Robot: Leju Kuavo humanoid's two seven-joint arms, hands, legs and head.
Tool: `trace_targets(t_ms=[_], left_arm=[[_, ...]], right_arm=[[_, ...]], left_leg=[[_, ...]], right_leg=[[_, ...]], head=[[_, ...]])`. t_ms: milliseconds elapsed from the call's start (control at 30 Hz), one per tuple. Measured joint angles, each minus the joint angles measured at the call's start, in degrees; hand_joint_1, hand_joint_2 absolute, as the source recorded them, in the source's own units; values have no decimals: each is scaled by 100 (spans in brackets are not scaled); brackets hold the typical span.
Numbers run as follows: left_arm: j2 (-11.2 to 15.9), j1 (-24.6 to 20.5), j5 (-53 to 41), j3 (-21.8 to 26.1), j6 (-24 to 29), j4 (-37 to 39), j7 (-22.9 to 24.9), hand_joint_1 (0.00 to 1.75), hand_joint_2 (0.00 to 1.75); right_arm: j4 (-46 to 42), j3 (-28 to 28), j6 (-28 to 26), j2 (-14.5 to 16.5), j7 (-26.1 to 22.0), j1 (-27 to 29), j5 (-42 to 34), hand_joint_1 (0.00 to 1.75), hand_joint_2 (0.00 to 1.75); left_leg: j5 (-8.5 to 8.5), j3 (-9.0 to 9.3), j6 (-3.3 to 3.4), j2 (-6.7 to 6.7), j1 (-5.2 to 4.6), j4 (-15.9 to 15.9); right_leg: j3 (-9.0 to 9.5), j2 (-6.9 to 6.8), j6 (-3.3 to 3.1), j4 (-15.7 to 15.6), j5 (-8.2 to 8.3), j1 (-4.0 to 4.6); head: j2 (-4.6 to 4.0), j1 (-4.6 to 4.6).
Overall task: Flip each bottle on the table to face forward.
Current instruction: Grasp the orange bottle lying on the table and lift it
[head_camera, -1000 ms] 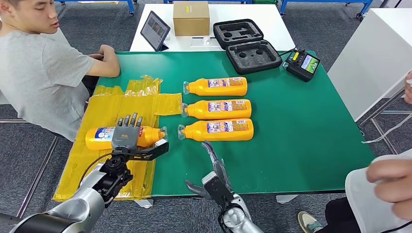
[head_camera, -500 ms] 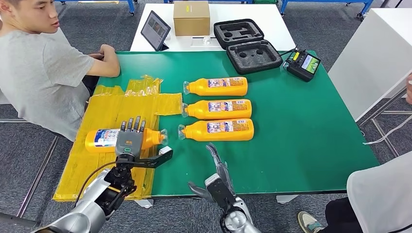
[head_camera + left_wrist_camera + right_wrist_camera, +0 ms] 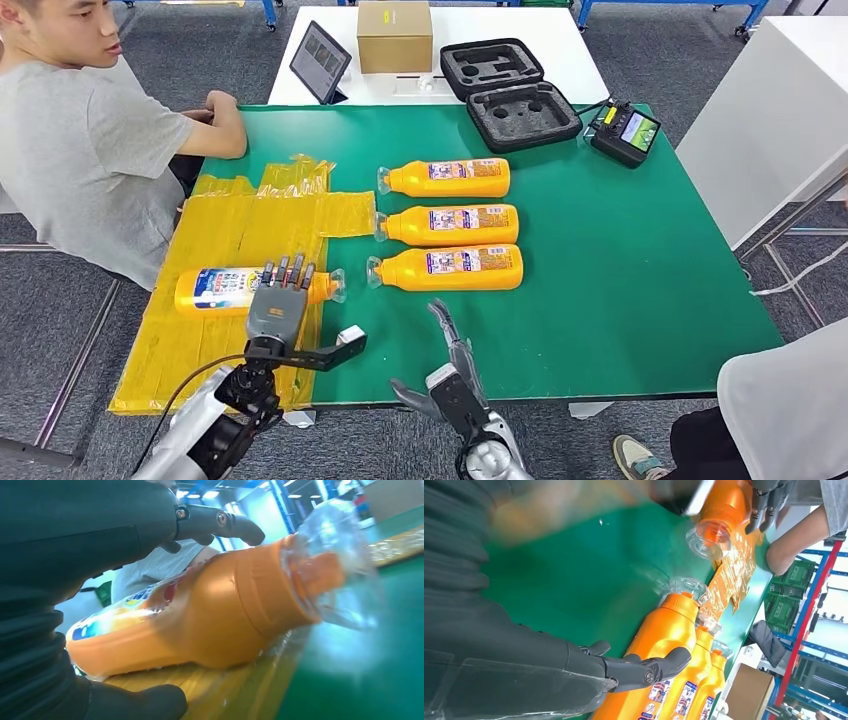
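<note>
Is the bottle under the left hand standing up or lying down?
Lying down. The bottle rests on its side on the yellow sheet, clear cap toward the three other bottles, with the left hand over its neck end.

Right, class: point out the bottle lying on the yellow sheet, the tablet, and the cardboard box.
Bottle on the yellow sheet (image 3: 215,289), head view, on its label near the base.
Tablet (image 3: 319,62), head view, on the middle of its screen.
Cardboard box (image 3: 394,45), head view, on its front face.

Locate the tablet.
Head view: the tablet stands propped on the white table beyond the green one, left of the cardboard box.
</note>
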Motion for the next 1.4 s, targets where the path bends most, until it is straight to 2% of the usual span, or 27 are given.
trace_targets(t_ms=[233,333,367,467,567,633,733,867,967,1033,1100,1167,1233,1300,1400], left_arm=[[145,331,2,-222,-291,-740,-35,0,175],[208,482,4,-315,-184,-1071,-100,0,44],[223,554,17,-330,-63,-1221,-195,0,44],[243,783,276,-297,731,-1713,-751,0,175],[212,961,1237,-174,1716,-2075,-1490,0,175],[150,1058,2172,-74,2100,-2216,-2124,0,175],[42,1188,2999,32,2315,-2321,-2744,0,175],[-76,1322,3220,144,2450,-2393,-3109,0,175],[-264,1423,3361,369,2521,-2479,-3773,0,175],[-414,1462,3643,513,2526,-2495,-4239,0,175],[-501,1471,4200,548,2456,-2478,-4510,0,175],[-532,1468,4823,485,2287,-2439,-4623,0,175],[-541,1467,5218,369,2124,-2389,-4704,0,175],[-552,1467,5413,253,2035,-2348,-4769,0,175],[-567,1460,5522,140,1987,-2305,-4799,0,175]], right_arm=[[-59,-24,-4,-22,0,6,8,0,175],[-78,-20,-139,-25,0,7,94,0,175],[-101,-9,-223,-28,0,10,143,0,175],[-194,75,-487,-49,-1,19,287,0,175],[-267,193,-718,-64,0,34,474,0,175],[-314,209,-931,-79,0,49,955,0,175],[-379,74,-1084,-87,0,71,1702,0,175],[-433,-89,-1112,-102,0,80,1816,0,175],[-468,-232,-1115,-135,0,71,2005,0,175],[-472,-456,-1115,-134,13,65,2806,0,175],[-485,-988,-1115,-70,79,56,4549,0,175],[-494,-1747,-1115,-1,204,-11,6573,0,175],[-459,-2407,-1115,-4,392,-157,7757,0,175],[-395,-2836,-1116,-39,590,-318,7936,0,175],[-315,-3194,-1117,-67,702,-474,7743,0,175]], left_leg=[[1,-9,0,0,0,0],[1,-15,0,0,1,1],[1,-18,0,1,1,1],[1,-32,0,1,1,1],[1,-39,0,2,0,1],[0,-40,0,1,0,1],[0,-42,0,1,0,1],[1,-42,0,1,0,1],[1,-42,0,0,-1,2],[1,-43,1,-1,-2,3],[1,-43,1,-1,-4,3],[3,-45,4,-4,-4,3],[9,-51,10,-9,-4,3],[13,-55,15,-11,-5,3],[13,-55,16,-8,-8,4]], right_leg=[[-10,1,0,0,0,1],[-16,1,0,0,0,1],[-20,1,0,0,0,1],[-34,1,0,1,0,1],[-42,1,0,0,0,1],[-44,1,0,0,0,1],[-45,1,0,0,0,1],[-45,1,0,0,1,1],[-44,-1,1,0,2,0],[-44,-3,2,0,2,-1],[-45,-4,3,-1,3,-1],[-45,-11,3,-1,3,-2],[-46,-22,4,-2,3,-2],[-48,-25,8,-1,7,-3],[-50,-23,14,-1,12,-6]], head=[[0,-1],[0,-2],[0,-2],[0,-1],[0,-2],[0,-2],[0,-2],[0,-2],[0,-1],[0,0],[0,-2],[0,-4],[0,-2],[0,0],[0,-1]])
